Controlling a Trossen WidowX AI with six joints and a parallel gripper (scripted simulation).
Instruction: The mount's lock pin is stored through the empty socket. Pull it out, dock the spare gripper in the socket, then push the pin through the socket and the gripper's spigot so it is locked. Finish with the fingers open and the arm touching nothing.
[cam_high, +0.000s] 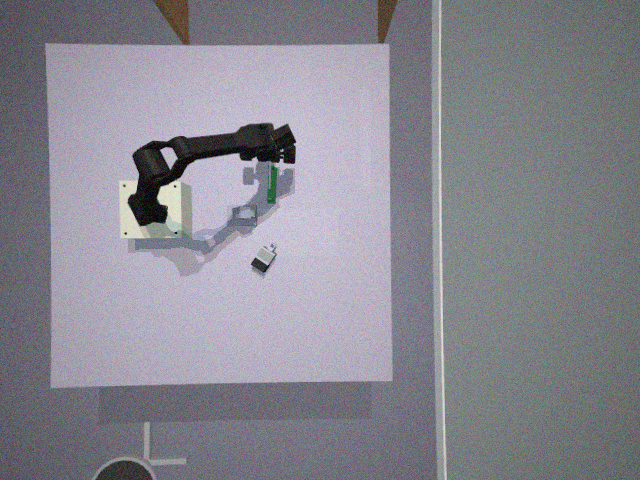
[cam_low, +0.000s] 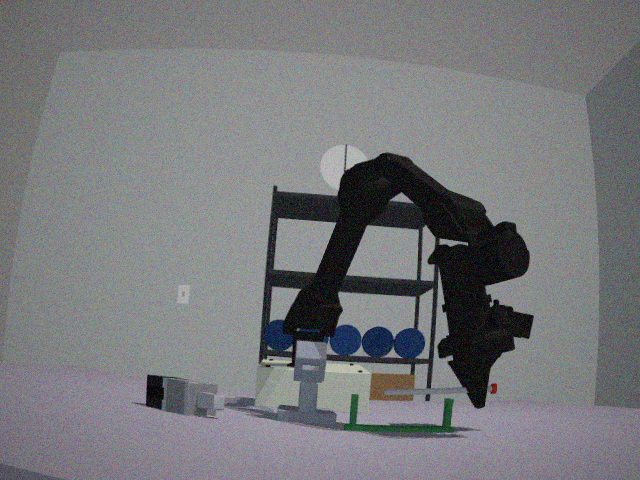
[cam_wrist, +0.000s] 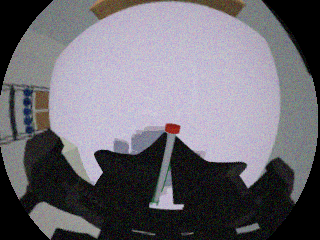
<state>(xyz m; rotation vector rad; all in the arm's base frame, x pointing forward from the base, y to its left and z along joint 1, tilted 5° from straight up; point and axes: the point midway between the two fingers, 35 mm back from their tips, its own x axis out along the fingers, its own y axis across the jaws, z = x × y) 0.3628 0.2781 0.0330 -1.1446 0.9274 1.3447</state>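
Note:
My gripper (cam_low: 479, 395) (cam_wrist: 168, 135) is shut on the grey lock pin (cam_low: 426, 391) (cam_wrist: 165, 167) near its red head (cam_low: 493, 388) (cam_wrist: 172, 128). The pin is nearly level, slightly tilted, a little above the green two-post rack (cam_high: 271, 187) (cam_low: 398, 428); its free end reaches toward the far post in the exterior view. Whether it touches a post I cannot tell. The grey mount (cam_high: 252, 220) (cam_low: 308, 397) stands upright beside the rack, with no pin in its socket. The spare gripper (cam_high: 265, 256) (cam_low: 176, 395), grey and black, lies on the table apart from the mount.
The arm's cream base block (cam_high: 126, 209) (cam_low: 343, 382) stands at the left in the top view. The mount lies between the rack and the spare gripper in the exterior view. A dark shelf (cam_low: 351, 284) with blue discs is in the background.

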